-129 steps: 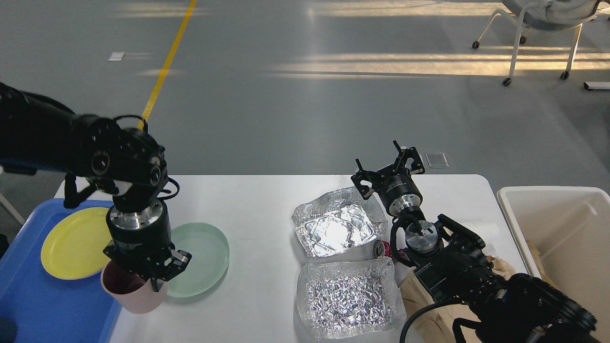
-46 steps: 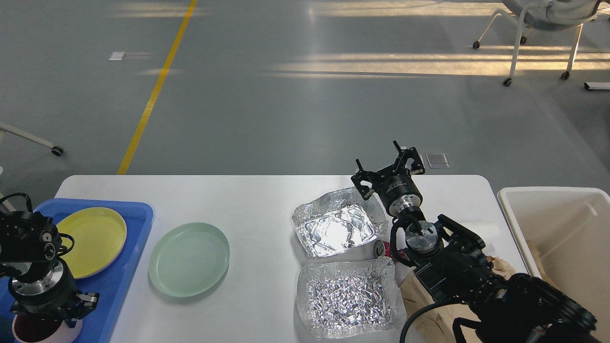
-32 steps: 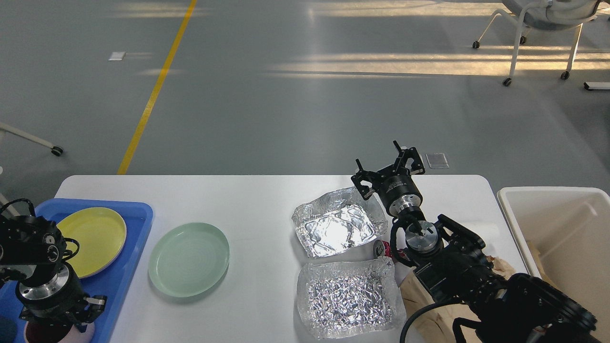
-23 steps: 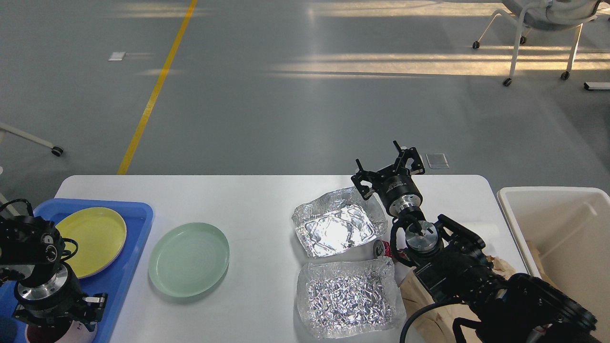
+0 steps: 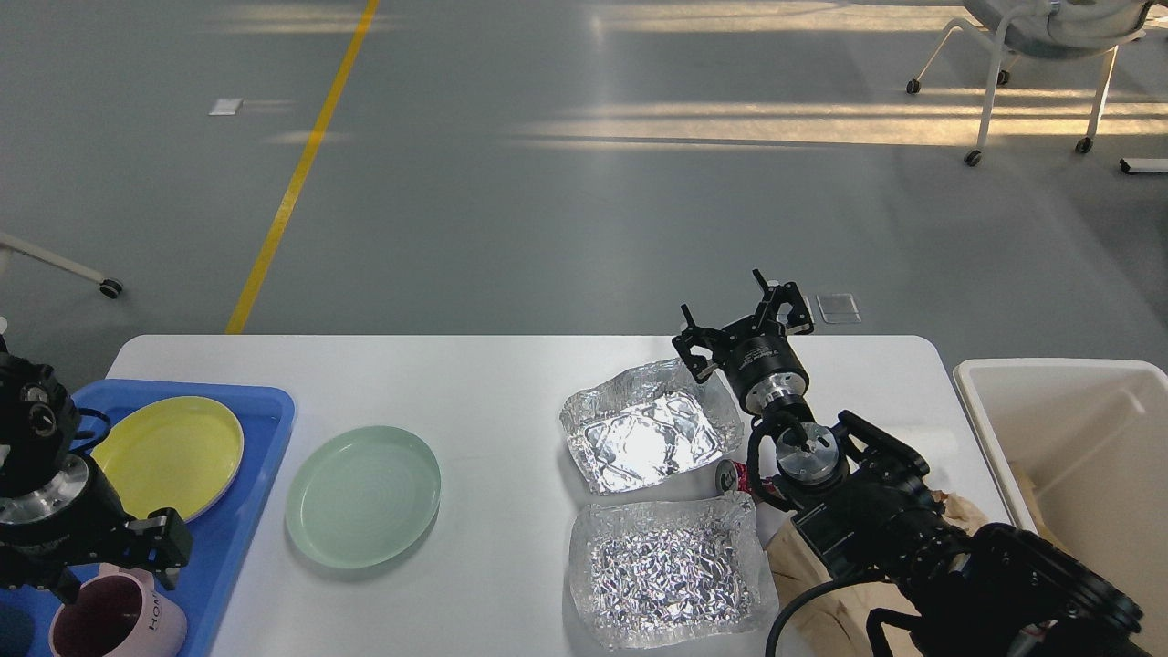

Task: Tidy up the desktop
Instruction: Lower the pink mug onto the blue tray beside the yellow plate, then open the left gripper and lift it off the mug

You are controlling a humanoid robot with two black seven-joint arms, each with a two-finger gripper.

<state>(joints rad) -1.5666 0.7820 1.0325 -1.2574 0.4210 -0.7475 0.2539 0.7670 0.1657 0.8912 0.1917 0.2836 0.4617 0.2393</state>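
Take the green plate (image 5: 363, 495) as your reference point: a smooth, round, shallow dish lying flat on the matte white worktop (image 5: 493, 383), which fills the lower half of the view and has rounded corners. Left of the plate, a blue tray (image 5: 245, 493) of glossy plastic with a raised rim holds a yellow plate (image 5: 173, 452) of the same round shape and, nearer you, an upright pink mug (image 5: 119, 620) with a dark inside. These are reusable dishes, so you can judge the tray to be their collecting place.

Your left gripper (image 5: 100, 552) hangs just above the mug; its fingers stand apart and grip nothing, and the mug rests free on the tray.

Right of the green plate lie two rectangular foil trays, one behind the other: the far foil tray (image 5: 648, 436) is fairly smooth and mirror-bright, the near foil tray (image 5: 671, 570) finely crumpled. A crushed can (image 5: 733, 476) lies between them, at their right side. Crumpled brown paper (image 5: 803, 584) lies further right, partly under your arm. The deep off-white bin (image 5: 1058, 438) stands beyond the worktop's right edge, probably for such throwaway items.

Your right gripper (image 5: 741, 327) is raised above the far foil tray's back corner, its fingers spread and empty.
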